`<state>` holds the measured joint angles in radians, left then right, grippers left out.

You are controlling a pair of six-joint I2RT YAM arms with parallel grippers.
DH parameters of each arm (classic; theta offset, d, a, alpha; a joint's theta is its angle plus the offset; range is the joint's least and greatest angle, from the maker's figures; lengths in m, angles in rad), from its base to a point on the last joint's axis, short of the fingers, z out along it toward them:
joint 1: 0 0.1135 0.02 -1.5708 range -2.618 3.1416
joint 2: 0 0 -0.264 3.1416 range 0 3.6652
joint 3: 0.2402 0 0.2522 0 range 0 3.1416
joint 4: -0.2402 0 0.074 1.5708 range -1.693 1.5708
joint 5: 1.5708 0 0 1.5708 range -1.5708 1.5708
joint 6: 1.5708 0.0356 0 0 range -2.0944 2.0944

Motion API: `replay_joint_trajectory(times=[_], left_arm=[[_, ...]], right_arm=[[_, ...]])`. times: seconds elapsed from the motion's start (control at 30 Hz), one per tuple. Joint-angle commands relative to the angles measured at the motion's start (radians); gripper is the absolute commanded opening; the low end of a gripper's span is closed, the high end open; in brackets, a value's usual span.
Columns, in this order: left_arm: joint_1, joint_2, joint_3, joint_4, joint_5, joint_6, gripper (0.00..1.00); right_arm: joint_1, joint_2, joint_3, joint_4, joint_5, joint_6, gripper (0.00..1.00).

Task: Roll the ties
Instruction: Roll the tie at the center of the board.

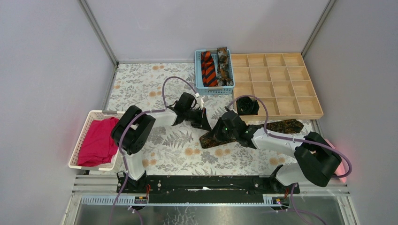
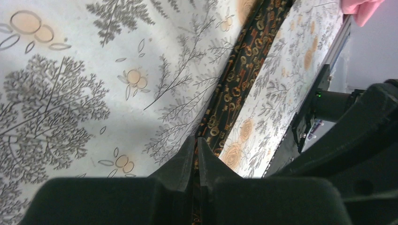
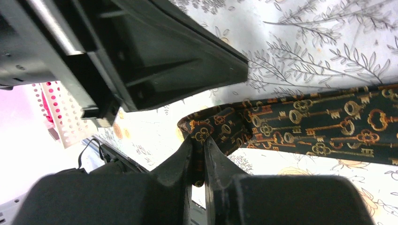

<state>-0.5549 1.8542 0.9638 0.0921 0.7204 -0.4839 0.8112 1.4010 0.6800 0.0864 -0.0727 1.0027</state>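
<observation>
A dark tie (image 1: 286, 125) with a gold key pattern lies across the floral table, from mid-table toward the right. My right gripper (image 1: 217, 137) (image 3: 202, 139) is shut on a bunched fold at the tie's (image 3: 319, 126) left end. Just beside it, my left gripper (image 1: 205, 124) (image 2: 197, 139) has its jaws a thin slit apart, with the same tie's (image 2: 244, 51) fabric in the slit. A black tie (image 1: 247, 106) sits coiled in a compartment of the wooden tray (image 1: 281, 79). An orange-and-black striped tie (image 1: 208, 69) and a brown mottled tie (image 1: 224, 65) lie in the blue basket (image 1: 198, 75).
A white basket (image 1: 87, 126) holding a magenta cloth (image 1: 98, 140) stands at the left table edge. A pink cloth (image 1: 340, 161) (image 2: 361, 7) lies at the near right corner. The left gripper is close beside my right gripper. Grey walls enclose the table.
</observation>
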Motion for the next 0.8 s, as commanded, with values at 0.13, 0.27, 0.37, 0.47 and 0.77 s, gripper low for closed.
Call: replay_joint_trajectory(times=[0.13,0.27,0.37,0.47,0.77], left_arm=[[-0.011,-0.030,-0.047,-0.028,-0.047,0.022,0.08],[-0.025,-0.024,-0.045,-0.025,-0.046,0.019,0.07],[-0.030,-0.024,-0.046,-0.023,-0.051,0.018,0.06],[-0.034,-0.026,-0.045,-0.023,-0.055,0.018,0.06],[-0.039,-0.034,-0.043,-0.033,-0.053,0.020,0.06]], right_arm=[[0.004,-0.084,-0.137,0.061,0.079,0.165,0.02],[0.005,-0.127,-0.179,0.027,0.173,0.209,0.00],[0.001,-0.146,-0.189,0.026,0.214,0.204,0.00],[-0.007,-0.115,-0.145,-0.010,0.229,0.169,0.00],[-0.010,-0.008,-0.073,-0.106,0.302,0.129,0.00]])
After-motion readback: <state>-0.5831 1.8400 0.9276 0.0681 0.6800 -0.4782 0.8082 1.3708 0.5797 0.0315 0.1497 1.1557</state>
